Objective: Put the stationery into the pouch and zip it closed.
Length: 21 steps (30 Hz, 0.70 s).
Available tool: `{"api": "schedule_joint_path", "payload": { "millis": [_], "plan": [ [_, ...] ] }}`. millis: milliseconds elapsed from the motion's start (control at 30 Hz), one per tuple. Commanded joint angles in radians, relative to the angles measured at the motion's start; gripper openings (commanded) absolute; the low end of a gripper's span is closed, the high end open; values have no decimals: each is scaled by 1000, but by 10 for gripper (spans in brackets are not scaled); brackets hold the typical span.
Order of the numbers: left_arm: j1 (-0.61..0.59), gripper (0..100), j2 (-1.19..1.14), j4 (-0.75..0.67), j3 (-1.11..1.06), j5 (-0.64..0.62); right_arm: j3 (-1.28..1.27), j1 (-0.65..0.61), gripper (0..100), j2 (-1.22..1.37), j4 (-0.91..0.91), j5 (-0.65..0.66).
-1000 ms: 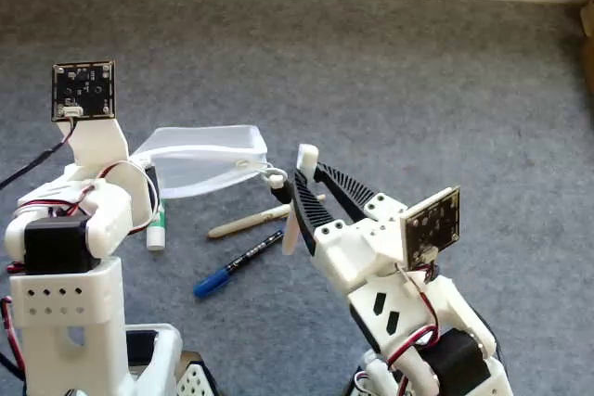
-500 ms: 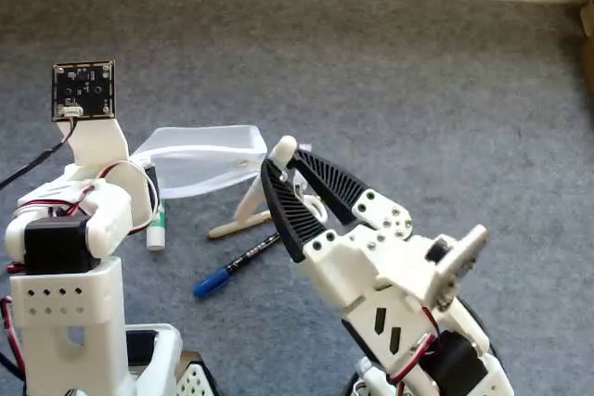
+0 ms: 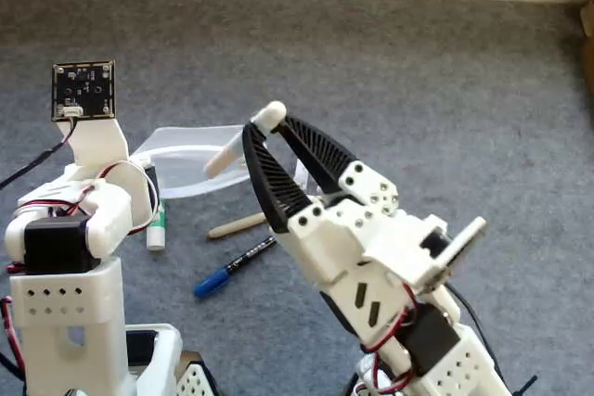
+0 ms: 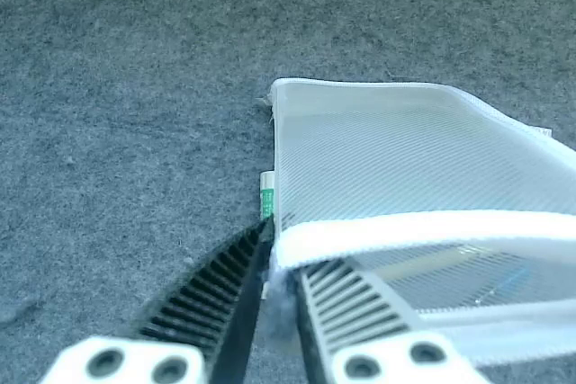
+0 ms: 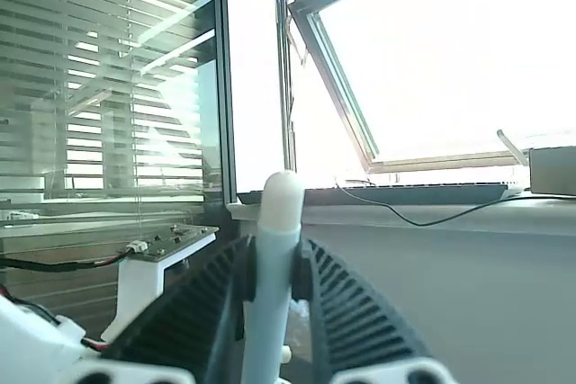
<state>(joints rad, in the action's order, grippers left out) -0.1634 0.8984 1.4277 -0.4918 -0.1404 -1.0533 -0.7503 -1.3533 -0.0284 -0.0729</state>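
The white mesh pouch (image 3: 190,162) lies open on the grey carpet, and my left gripper (image 4: 281,260) is shut on its rim (image 4: 405,227) at one corner. My right gripper (image 3: 266,129) is raised above the carpet beside the pouch's zip end, shut on a white pen (image 3: 227,153) that slants down toward the pouch mouth. In the right wrist view the white pen (image 5: 274,249) stands between the jaws. A beige pen (image 3: 238,223), a blue-capped pen (image 3: 232,265) and a green-labelled glue stick (image 3: 158,225) lie on the carpet in front of the pouch.
Grey carpet (image 3: 445,90) stretches open to the back and right. The left arm's base and camera board (image 3: 83,90) stand at the left. The right wrist view faces a window and blinds (image 5: 108,87) across the room.
My right gripper has risen and swung left toward the pouch with the white pen in it, its wrist tipping upward. The left arm and the pouch have stayed put.
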Motion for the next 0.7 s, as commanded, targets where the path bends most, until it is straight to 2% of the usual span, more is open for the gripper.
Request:
{"api": "schedule_joint_path", "payload": {
  "millis": [0, 167, 333, 667],
  "plan": [
    [24, 7, 1, -2, 56, -11, 12, -4, 6, 79, -64, -3],
    [24, 7, 1, 0, 54, -11, 10, -4, 6, 139, -62, 3],
    [24, 7, 1, 0, 54, -11, -25, -12, 6, 160, -65, 146],
    [24, 7, 1, 0, 54, -11, -128, -77, 5, 160, -65, 313]
  ]
}}
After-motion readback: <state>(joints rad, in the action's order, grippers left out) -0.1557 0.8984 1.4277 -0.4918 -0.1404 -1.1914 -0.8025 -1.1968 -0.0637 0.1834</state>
